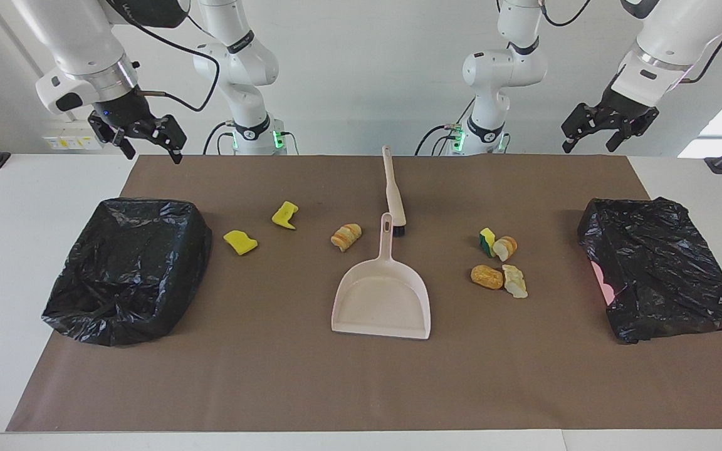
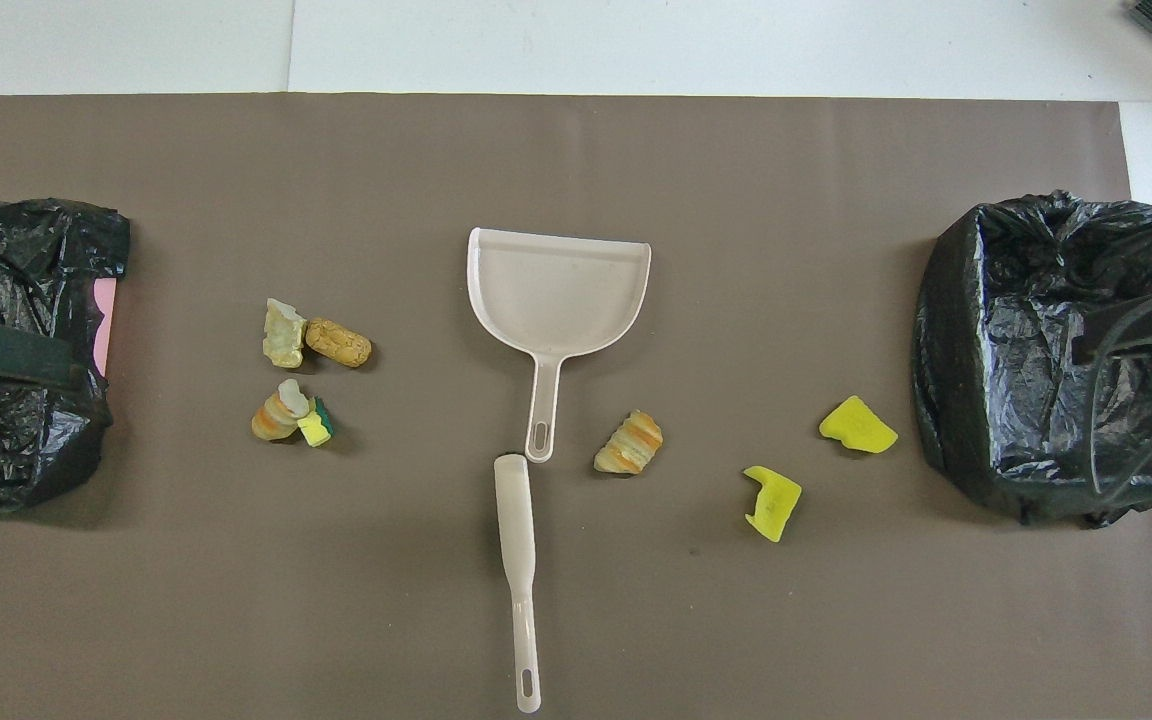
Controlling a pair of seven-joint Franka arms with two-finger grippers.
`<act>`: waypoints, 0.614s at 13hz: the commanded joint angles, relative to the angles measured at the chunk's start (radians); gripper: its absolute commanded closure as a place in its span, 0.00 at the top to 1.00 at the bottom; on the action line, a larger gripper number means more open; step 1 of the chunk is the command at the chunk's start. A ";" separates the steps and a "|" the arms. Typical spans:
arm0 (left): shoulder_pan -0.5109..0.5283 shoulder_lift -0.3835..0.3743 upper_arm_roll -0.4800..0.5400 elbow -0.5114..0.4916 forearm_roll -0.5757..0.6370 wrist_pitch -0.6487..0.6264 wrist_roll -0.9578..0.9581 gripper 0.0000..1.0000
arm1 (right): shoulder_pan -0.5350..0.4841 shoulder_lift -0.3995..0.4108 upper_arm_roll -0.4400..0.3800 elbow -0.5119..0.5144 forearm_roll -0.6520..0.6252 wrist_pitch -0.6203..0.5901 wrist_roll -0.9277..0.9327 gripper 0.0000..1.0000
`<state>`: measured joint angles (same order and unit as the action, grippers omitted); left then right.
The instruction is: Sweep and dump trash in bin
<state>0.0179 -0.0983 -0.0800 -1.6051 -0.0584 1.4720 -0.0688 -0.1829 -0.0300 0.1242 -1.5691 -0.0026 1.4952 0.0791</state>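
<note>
Seven scraps of trash lay scattered on the brown mat point(image 1: 361, 388), none of them swept up. Toward the left arm's end of the table sat a cluster of four: a green-backed sponge piece point(image 1: 486, 241) touching a tan bread chunk point(image 1: 505, 248), and, a little farther from the robots, a brown roll-shaped chunk point(image 1: 486, 276) touching a pale chunk point(image 1: 515, 280). A striped bread chunk point(image 1: 346, 237) lay alone near the middle, just beside the dustpan's handle. Two bright yellow sponge pieces point(image 1: 285, 215) point(image 1: 240, 242) lay toward the right arm's end, apart from each other, the second one nearer the bin there.

The beige dustpan point(image 1: 381, 300) rested flat at the middle of the mat, its handle pointing toward the robots. The brush point(image 1: 393, 194) lay nearer the robots, its black bristles just beside the tip of the dustpan's handle.

Two bins lined with black bags stood at the ends of the mat, one point(image 1: 128, 266) at the right arm's end and one point(image 1: 659, 266) at the left arm's end, with a bit of pink showing at the latter's side.

Both arms waited raised. The right gripper point(image 1: 146, 145) hung high over its bin, its fingers spread and holding nothing. The left gripper point(image 1: 591, 139) hung likewise at its own end, fingers spread, with nothing in them.
</note>
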 commanded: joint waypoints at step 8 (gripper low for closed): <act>-0.153 -0.227 -0.001 -0.304 -0.040 0.031 -0.082 1.00 | 0.019 -0.004 0.020 -0.019 0.009 0.008 -0.004 1.00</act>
<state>-0.0943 -0.2218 -0.0939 -1.7839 -0.0723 1.4725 -0.1337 -0.1662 -0.0293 0.1373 -1.5725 -0.0026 1.4952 0.0791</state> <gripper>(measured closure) 0.000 0.000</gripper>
